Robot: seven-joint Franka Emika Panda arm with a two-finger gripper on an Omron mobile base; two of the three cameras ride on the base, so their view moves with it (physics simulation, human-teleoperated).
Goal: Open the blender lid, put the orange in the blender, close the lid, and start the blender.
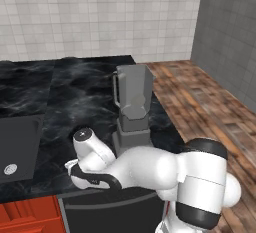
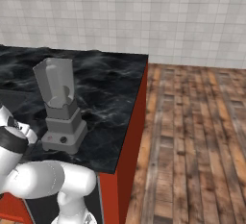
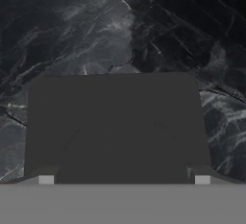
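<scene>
The blender (image 1: 134,108) (image 2: 59,108) stands near the right end of the black marble counter, and its grey jar is open at the top with no cap on it. The blender lid (image 3: 117,127), a flat dark grey square, lies on the counter directly under my hand. My gripper (image 3: 124,180) is open, and its fingertips (image 3: 46,180) stand wide apart at the lid's two near corners. I cannot tell whether they touch it. In the left base view my wrist hangs low over the counter's front edge, left of the blender base. The orange is out of view.
A dark sink basin (image 1: 20,144) is set into the counter (image 1: 75,102) at the far left. The counter ends just right of the blender with a red side panel (image 2: 132,136), and wooden floor (image 2: 192,136) lies beyond. A tiled wall runs behind.
</scene>
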